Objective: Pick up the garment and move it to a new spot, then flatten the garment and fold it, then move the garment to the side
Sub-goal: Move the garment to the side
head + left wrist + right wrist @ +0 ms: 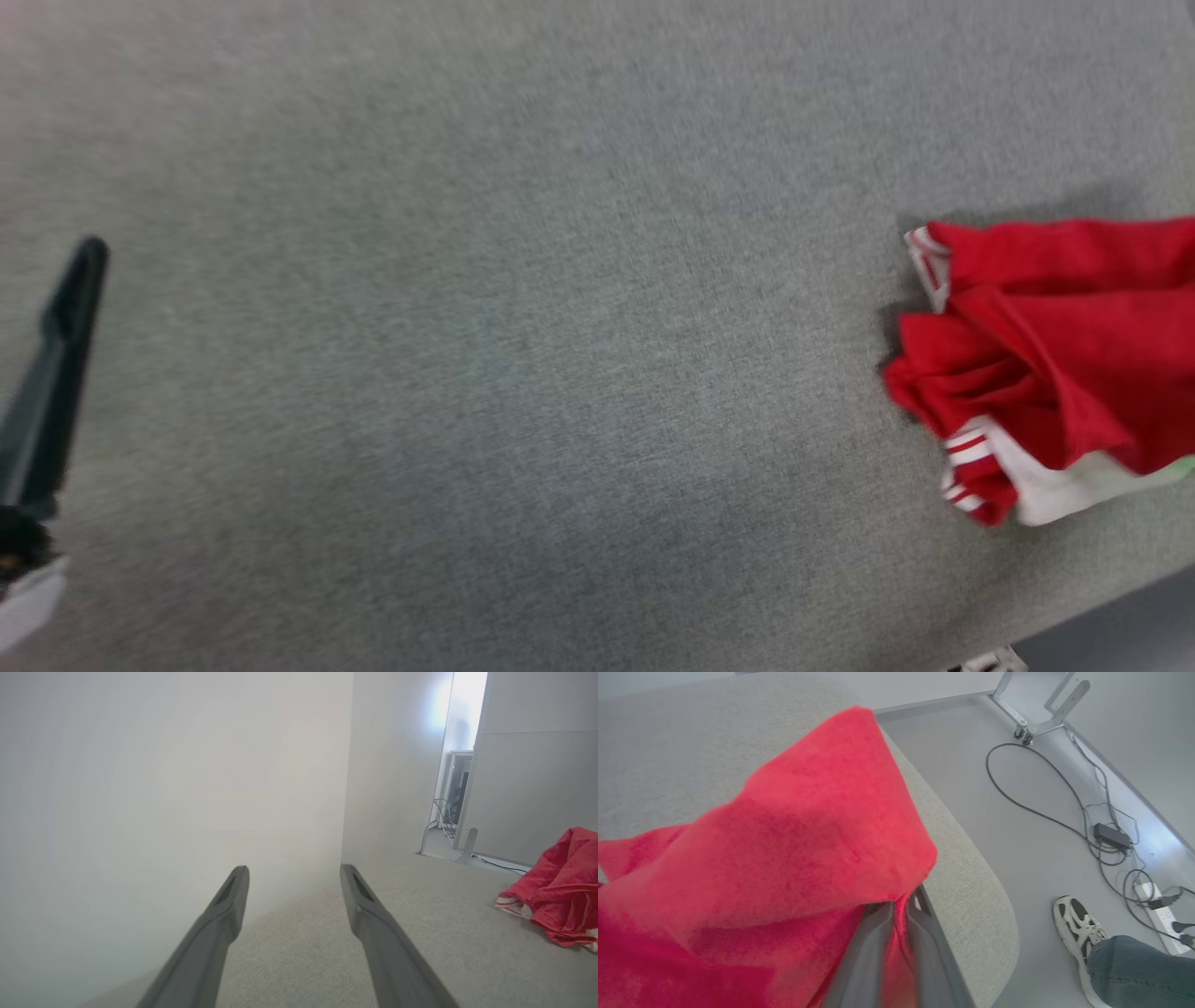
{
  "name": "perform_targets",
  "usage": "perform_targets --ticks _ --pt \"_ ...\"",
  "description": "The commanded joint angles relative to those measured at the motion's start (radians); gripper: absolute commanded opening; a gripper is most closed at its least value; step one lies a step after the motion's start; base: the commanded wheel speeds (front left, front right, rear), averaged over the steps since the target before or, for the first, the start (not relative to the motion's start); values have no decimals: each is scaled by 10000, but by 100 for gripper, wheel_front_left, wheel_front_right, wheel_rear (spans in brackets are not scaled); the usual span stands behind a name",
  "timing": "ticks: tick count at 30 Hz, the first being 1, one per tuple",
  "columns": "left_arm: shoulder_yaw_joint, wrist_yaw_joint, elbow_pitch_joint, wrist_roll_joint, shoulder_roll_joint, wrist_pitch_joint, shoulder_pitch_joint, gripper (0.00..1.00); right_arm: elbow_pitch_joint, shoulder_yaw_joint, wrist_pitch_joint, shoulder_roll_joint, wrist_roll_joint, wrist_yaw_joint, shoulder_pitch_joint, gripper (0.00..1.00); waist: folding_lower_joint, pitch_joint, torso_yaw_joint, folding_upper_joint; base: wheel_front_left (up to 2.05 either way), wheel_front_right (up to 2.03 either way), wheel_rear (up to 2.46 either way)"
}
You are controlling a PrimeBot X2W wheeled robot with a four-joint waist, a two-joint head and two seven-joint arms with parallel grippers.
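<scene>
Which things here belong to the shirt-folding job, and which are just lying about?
Job: red shirt; right hand, shut on it; left hand, open; gray table.
Lying about: power strip; power adapter; a person's shoe.

Soft, even light falls over a broad, speckled grey fabric-covered tabletop (pixel 467 373). In the left wrist view, plain white wall panels (pixel 163 765) rise behind it, with a brightly lit gap (pixel 462 728) at one o'clock. In the right wrist view, smooth grey floor (pixel 1017 858) lies at three o'clock. A black cabled adapter block (pixel 1111 835) sits there beside a white power strip (pixel 1164 917), and a person's white sneaker (pixel 1078 926) stands at four.
</scene>
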Motion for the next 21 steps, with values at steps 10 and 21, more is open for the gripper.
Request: perform_targets --ticks 10,21 --pt "818 19 -510 -335 740 14 -15 100 1298 -963 -1098 31 -1642 -20 -2414 0 0 1599 -569 -1 0 0 0" --pt "1488 19 -471 -561 905 14 629 100 3300 -1205 -2494 8 -2135 -20 -3178 0 0 1925 -621 -1 0 0 0"
